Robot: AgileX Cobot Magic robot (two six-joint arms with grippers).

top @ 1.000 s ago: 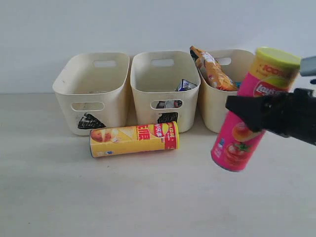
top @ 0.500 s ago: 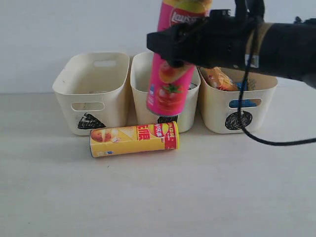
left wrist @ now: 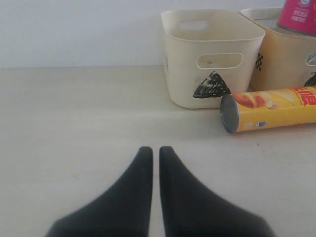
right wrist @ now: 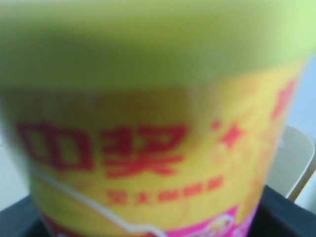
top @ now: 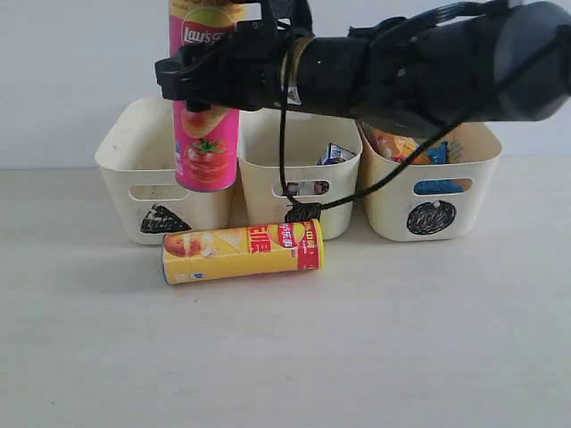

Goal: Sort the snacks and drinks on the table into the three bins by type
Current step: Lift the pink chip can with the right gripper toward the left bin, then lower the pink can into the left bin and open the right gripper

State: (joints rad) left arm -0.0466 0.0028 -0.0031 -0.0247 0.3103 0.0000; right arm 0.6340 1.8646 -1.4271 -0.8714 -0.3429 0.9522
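At upper left, right gripper (top: 207,82) is clamping pink tube (top: 207,147) over triangle bin (top: 120,143).
Off-centre base is risking a rim strike when I release; left gripper (left wrist: 155,153) is resting pressed together.

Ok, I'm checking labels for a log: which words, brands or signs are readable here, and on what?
"Lay's": pink tube.
"中奖": same tube, seen in the right wrist view.
Black triangle: left bin.
Black circle: right bin.
Too small or hidden to read: yellow tube lettering, middle bin mark.
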